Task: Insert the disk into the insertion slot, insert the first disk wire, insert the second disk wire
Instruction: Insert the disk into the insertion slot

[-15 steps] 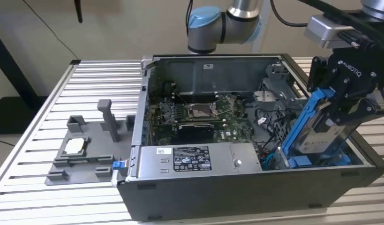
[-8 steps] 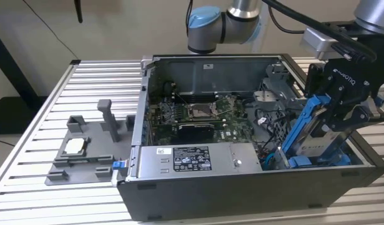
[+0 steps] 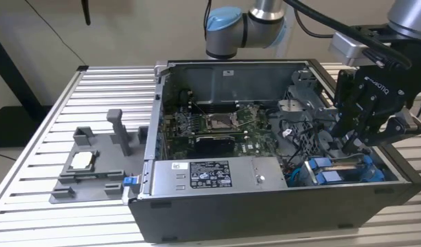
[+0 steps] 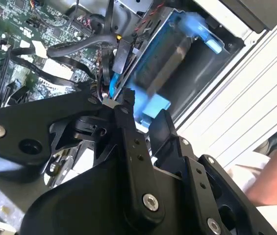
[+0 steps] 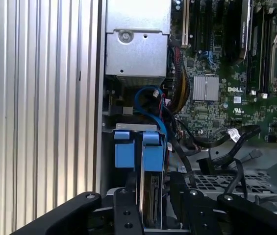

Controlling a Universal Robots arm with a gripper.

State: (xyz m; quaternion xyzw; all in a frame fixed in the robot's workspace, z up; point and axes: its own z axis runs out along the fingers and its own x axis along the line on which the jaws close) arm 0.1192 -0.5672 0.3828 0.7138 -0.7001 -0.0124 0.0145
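disk (image 3: 342, 172) in blue carrier inside insertion slot (image 5: 128, 127), hand (image 3: 354, 146) just above

disk (image 4: 175, 56) blurred; gripper (image 5: 153, 193) cut off by edge

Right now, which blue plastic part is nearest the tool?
The disk's blue carrier, inside the case right beside the tool. The other, a small blue clip, sits far off, next to the grey tray.
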